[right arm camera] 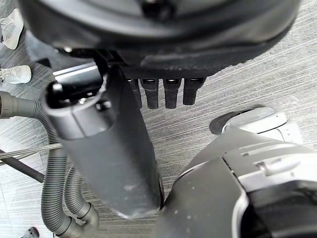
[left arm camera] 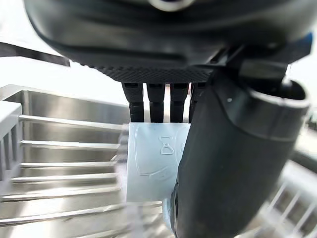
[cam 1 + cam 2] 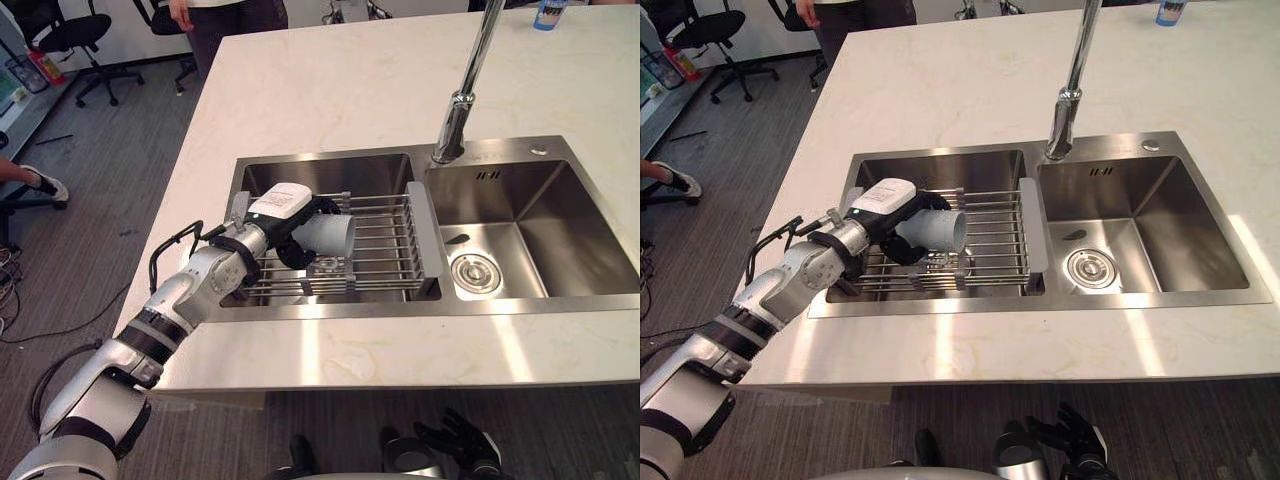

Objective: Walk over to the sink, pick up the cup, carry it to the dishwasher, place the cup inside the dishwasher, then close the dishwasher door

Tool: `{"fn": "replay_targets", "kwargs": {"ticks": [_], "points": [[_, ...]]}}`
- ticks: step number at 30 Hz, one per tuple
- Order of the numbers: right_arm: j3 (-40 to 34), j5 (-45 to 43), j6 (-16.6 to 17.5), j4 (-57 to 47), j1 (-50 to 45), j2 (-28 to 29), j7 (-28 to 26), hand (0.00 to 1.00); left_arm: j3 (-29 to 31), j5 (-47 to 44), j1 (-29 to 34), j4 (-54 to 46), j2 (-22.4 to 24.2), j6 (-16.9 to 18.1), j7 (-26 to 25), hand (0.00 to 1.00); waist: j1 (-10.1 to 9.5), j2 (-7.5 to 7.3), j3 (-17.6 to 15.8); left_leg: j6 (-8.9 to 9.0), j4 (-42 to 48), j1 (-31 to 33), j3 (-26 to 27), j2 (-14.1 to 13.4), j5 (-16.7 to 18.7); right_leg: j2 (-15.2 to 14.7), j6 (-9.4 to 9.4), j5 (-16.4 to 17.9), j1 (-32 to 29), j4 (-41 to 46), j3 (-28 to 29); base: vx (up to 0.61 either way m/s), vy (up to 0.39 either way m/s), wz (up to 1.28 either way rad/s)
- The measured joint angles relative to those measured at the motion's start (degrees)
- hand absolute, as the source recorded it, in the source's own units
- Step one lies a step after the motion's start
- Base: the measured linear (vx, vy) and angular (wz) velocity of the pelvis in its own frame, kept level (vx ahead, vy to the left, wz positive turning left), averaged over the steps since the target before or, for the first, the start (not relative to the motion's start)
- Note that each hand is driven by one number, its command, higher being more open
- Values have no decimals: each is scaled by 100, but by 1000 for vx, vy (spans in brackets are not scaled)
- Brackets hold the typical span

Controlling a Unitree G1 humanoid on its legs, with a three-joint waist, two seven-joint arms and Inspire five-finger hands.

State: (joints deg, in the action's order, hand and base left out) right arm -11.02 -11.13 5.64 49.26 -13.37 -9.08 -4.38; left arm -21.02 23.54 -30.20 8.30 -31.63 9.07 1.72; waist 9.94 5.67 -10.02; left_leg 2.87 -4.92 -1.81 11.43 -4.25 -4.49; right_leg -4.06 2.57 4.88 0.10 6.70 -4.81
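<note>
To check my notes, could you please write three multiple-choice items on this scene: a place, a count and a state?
1. Where is the pale grey cup? A in the right basin; B over the metal wire rack in the left basin; C in neither basin.
2. How many basins has the stainless steel sink? A one; B two; C three.
3. How is the robot's left hand? A open; B shut, empty; C shut on the cup.
B: it is held sideways above the rack's bars. B: two basins lie side by side. C: fingers and thumb curl round it.
</note>
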Motion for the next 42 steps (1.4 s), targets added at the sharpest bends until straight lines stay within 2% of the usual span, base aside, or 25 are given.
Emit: {"fn": "replay_targets", "kwargs": {"ticks": [3, 4, 5, 7, 13, 17, 19, 22, 25, 28, 29, 30, 31, 32, 33, 34, 36, 38, 39, 41, 42], "points": [[-3, -2, 0, 0, -8, 2, 20, 90, 583, -414, 478, -581, 549, -5, -309, 30, -81, -4, -2, -4, 0, -29, 2, -2, -2, 4, 3, 2, 17, 18, 11, 0, 0, 0], [-7, -3, 1, 0, -7, 7, 25, 90, 869, -671, 789, -955, 874, 2, -481, 30, -110, -5, -2, -4, 1, -39, 5, -8, -2, 10, 4, 3, 23, 23, 17, 0, 0, 0], [-9, -3, 1, 0, -7, 9, 25, 90, 914, -725, 844, -1029, 932, 3, -513, 30, -117, -5, -2, -4, 1, -40, 6, -9, -2, 12, 3, 3, 23, 23, 19, 0, 0, 0], [-64, -5, 1, 0, -7, 38, 31, 90, 1209, -1171, 1364, -1557, 1451, 26, -799, 30, -171, -10, 0, -4, 2, -66, 21, -25, -1, 28, 2, 4, 40, 26, 39, -2, -7, -2], [-119, -51, 1, -1, -5, 92, 83, 90, 1465, -2688, 2425, -2131, 2219, 191, -1117, 30, -336, -55, 30, 16, 5, -150, 101, -79, 15, 88, -4, 8, 72, 37, 131, -11, -18, -8], [-113, -80, 0, -3, -11, 179, 163, 90, 1491, -3391, 2973, -2260, 2458, 257, -1133, 30, -451, -179, 104, 43, 74, -191, 269, -109, 100, 116, -3, 8, 47, 59, 297, 10, -4, -24], [-102, -154, 2, -54, 26, 256, 238, 90, 1455, -3741, 3308, -2427, 2518, 257, -1138, 30, -498, -299, 159, 36, 280, -112, 442, -133, 247, 123, 7, 0, -55, 121, 474, 26, 5, -38], [-86, -233, 2, -197, 27, 321, 332, 90, 1269, -3831, 3450, -2575, 2534, 261, -1139, 30, -620, -417, 169, 16, 596, 22, 669, -167, 450, 122, 38, -24, -210, 214, 720, 16, 19, -44], [40, -230, 2, -868, 43, 433, 496, 90, 1034, -3819, 3496, -3236, 2571, 286, -1141, 30, -661, -558, 133, -69, 1311, 555, 902, -321, 786, 93, 229, -213, -590, 255, 907, -43, 41, -40], [53, -229, 22, -1051, 96, 418, 587, 90, 922, -3811, 3401, -3366, 2646, 376, -1136, 30, -719, -573, 124, -177, 1657, 776, 976, -350, 925, 69, 434, -364, -819, 419, 776, -83, 55, -23], [50, -229, 20, -1043, 127, 424, 610, 90, 938, -3810, 3387, -3374, 2712, 385, -1137, 30, -742, -559, 132, -240, 1666, 783, 1017, -417, 947, 55, 555, -298, -791, 492, 734, -159, 55, 0], [81, -229, 18, -1034, 153, 460, 641, 90, 996, -3815, 3408, -3348, 2750, 430, -1137, 30, -753, -589, 107, -301, 1788, 805, 996, -412, 985, -46, 411, 293, -963, 1625, 576, -132, 25, 15], [139, -229, 18, -1023, 93, 461, 644, 90, 1025, -3817, 3492, -3333, 2785, 437, -1139, 30, -776, -611, 131, -306, 1822, 788, 955, -385, 987, -108, 491, 616, -955, 2373, 477, -139, 1, 20], [185, -229, 18, -1002, 44, 464, 629, 90, 1084, -3823, 3614, -3335, 2810, 479, -1139, 30, -839, -629, 154, -308, 1868, 791, 945, -378, 987, -150, 578, 816, -871, 2872, 439, -84, -45, 11], [261, -227, 18, -951, 16, 463, 601, 90, 1150, -3835, 3741, -3335, 2819, 506, -1145, 30, -960, -668, 211, -307, 1979, 888, 933, -373, 984, -179, 582, 878, -677, 3045, 441, -103, -104, 3], [316, -223, 12, -905, 31, 465, 596, 90, 1162, -3843, 3801, -3337, 2823, 509, -1166, 30, -1112, -724, 251, -284, 2173, 1140, 904, -348, 969, -185, 534, 993, -454, 2595, 443, -109, -126, 3], [360, -225, 4, -831, 204, 407, 607, 90, 1112, -3842, 3865, -3334, 2858, 492, -1156, 30, -1205, -650, 288, -287, 2174, 1546, 827, -362, 751, -58, 456, 1094, -388, 1747, 413, -173, -119, 14], [358, -226, 13, -783, 354, 396, 627, 90, 1011, -3854, 3856, -3331, 2859, 474, -1113, 30, -1177, -668, 243, -271, 2074, 1806, 653, -352, 491, 5, 177, 1175, -200, 1007, 419, -179, -107, 43], [355, -232, 12, -652, 442, 322, 673, 90, 904, -3867, 3876, -3263, 2873, 399, -1098, 30, -1101, -551, 144, -238, 2069, 1831, 463, -425, 360, 151, 17, 1052, -78, 903, 292, -221, -151, 61], [353, -234, 12, -533, 407, 323, 706, 90, 782, -3881, 3982, -3264, 2824, 360, -1087, 30, -1051, -529, 137, -139, 2115, 1832, 178, -487, 218, 313, -50, 1015, 29, 930, 165, -290, -161, 59], [291, -240, 26, -544, 373, 331, 733, 90, 730, -3899, 3959, -3280, 2823, 361, -1043, 30, -1033, -563, 147, 0, 1888, 1817, -72, -448, -34, 284, -182, 965, 21, 923, -34, -218, -91, 50]]}}
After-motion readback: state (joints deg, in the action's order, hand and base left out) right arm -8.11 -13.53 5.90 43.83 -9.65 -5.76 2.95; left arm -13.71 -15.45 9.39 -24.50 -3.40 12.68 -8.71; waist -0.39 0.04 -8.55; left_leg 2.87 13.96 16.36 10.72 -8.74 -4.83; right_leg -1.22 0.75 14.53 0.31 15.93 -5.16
